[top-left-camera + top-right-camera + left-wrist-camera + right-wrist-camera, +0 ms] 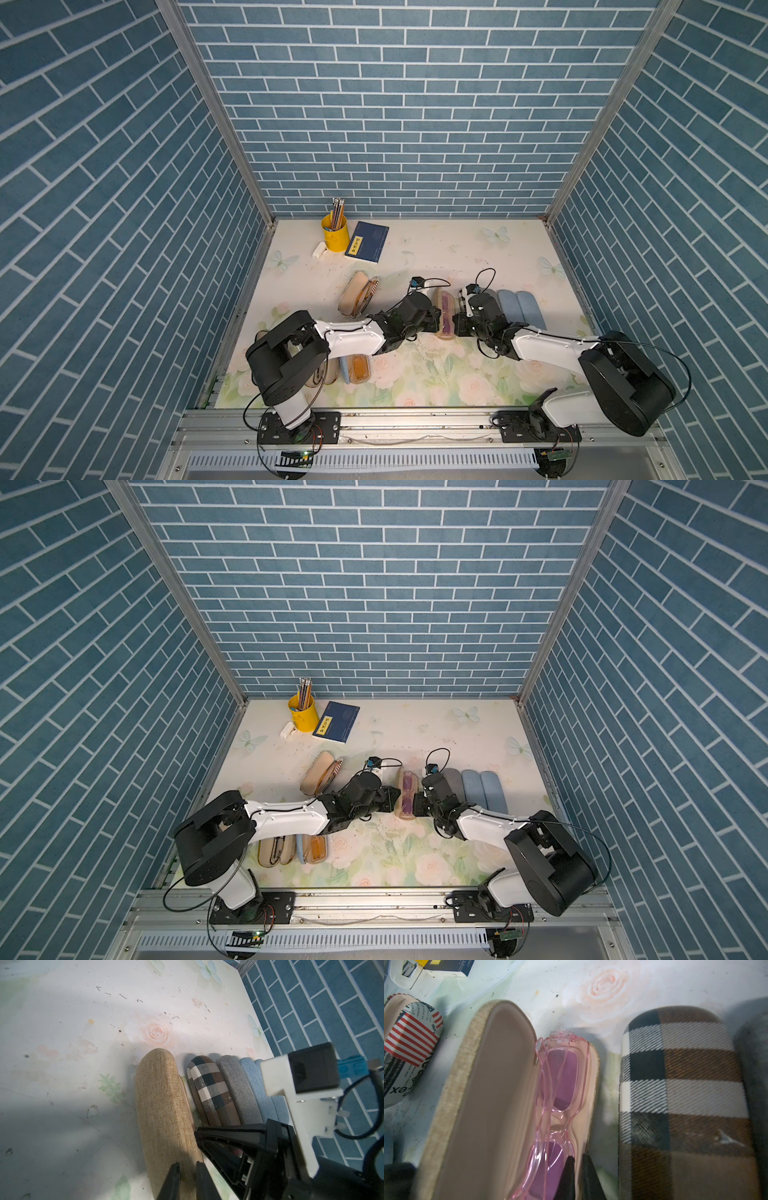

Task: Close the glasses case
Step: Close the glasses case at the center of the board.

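- Right gripper (pixel 578 1157) pinches, nearly closed, the base rim of the open tan woven-fabric glasses case (pixel 492 1095) at its tips, probably anchoring it.
- Left gripper (pixel 188 1165), squeezed closed on nothing obvious, sits against the lid (pixel 162 1105), likely to push.

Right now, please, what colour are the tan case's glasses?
Pink glasses, clearest in the right wrist view.

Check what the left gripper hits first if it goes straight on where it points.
The tan case: the left gripper, shut, has its tips at the open lid's fabric back, likely touching, though depth is unclear.
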### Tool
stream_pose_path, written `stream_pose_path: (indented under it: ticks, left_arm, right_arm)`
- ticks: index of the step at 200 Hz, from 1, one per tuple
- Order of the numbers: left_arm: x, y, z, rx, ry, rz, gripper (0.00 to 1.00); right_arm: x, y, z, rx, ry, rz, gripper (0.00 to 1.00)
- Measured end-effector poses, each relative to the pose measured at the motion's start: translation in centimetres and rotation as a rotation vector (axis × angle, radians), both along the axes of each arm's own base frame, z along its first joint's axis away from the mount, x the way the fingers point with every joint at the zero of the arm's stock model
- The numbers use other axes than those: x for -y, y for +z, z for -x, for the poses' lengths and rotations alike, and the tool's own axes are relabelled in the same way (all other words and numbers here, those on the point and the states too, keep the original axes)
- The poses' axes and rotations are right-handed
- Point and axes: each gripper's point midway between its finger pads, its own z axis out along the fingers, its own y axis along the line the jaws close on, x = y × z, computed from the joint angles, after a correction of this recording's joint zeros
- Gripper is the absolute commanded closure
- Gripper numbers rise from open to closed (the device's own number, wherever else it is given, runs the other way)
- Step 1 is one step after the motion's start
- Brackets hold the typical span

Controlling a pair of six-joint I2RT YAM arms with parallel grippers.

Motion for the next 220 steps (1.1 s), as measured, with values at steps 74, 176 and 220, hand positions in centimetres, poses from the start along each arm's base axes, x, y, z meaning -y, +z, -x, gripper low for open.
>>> stream_pose_path:
  ticks: [74, 176, 220]
  left_arm:
    - [0.7, 0.0, -0.4, 0.001, -0.005, -0.003, 0.82]
    - [1.4, 0.1, -0.7, 0.004, -0.009, -0.001, 0.82]
    - [1.5, 0.0, -0.7, 0.005, -0.011, -0.002, 0.82]
  right_arm:
    - [0.2, -0.2, 0.0, -0.001, -0.004, 0.002, 0.92]
    - [0.4, -0.3, 0.0, 0.0, -0.01, 0.006, 0.92]
    - [0.4, -0.3, 0.0, 0.001, -0.011, 0.007, 0.93]
